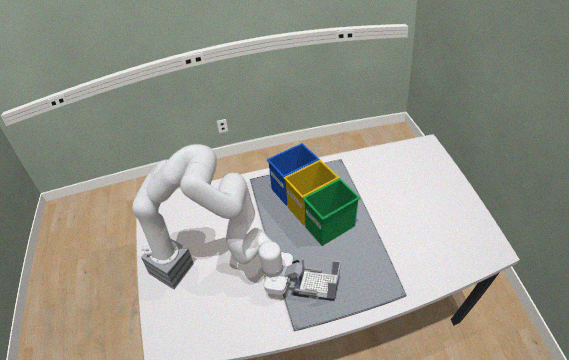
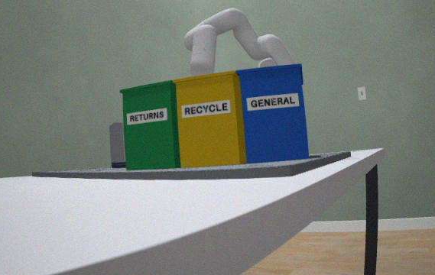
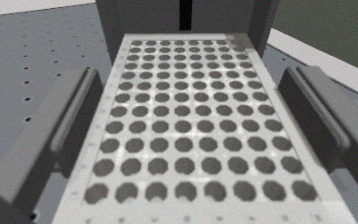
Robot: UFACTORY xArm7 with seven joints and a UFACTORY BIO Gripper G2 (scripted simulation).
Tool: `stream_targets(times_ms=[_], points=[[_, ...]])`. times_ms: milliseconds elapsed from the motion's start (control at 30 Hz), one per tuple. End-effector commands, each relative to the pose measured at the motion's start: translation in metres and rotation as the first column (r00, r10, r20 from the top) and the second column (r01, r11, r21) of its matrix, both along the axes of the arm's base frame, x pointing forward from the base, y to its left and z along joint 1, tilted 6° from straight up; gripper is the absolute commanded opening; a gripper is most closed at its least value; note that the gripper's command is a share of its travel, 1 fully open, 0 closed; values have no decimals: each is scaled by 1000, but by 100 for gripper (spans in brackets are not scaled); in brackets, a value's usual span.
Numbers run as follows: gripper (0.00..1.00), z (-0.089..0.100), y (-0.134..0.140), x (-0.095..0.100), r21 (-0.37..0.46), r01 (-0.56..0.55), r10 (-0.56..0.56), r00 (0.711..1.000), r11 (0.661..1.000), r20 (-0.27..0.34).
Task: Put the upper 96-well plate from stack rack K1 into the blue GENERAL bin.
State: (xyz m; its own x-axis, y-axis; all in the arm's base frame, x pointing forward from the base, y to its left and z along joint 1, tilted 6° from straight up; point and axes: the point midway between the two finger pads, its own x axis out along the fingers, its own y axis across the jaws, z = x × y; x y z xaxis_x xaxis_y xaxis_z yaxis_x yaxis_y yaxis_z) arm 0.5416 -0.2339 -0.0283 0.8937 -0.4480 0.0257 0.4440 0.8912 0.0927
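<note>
Grey pads [image 3: 82, 115] of the end effector [image 1: 310, 282] [image 3: 192, 117] stood along the two long sides of the upper plate [image 1: 320, 283] [image 3: 197, 136], pinching it across its short width, as far as the wrist view showed; the plate lay directly between them, its long axis running away from the wrist towards the slotted end wall of K1 [image 1: 336, 269] [image 2: 117, 143] [image 3: 145, 17]; it sat low within the rack's posts, and whether it had parted from the lower plate could not be told, that one being hidden. Beyond, the green bin [image 1: 333, 215] [image 2: 150, 139] stood nearest the rack, then the yellow bin [image 1: 295, 200] [image 2: 209, 134], then the blue bin [image 1: 279, 182] [image 2: 274, 126] marked GENERAL, farthest along the row; all three were upright on the grey mat [image 1: 364, 280] [image 2: 202, 173] [image 3: 10, 90] over the bench [image 1: 414, 200] [image 2: 125, 221]; the coming move seemed to call for a straight lift first, leaving the lower plate seated, then a high carry clear of the nearer rims.
</note>
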Motion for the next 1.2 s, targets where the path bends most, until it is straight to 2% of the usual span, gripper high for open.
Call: stream_targets(times_ms=[0,1167], points=[[0,3,-1,1,-1,0,0,1000,1000,2],[0,20,-2,0,-1,0,0,1000,1000,2]])
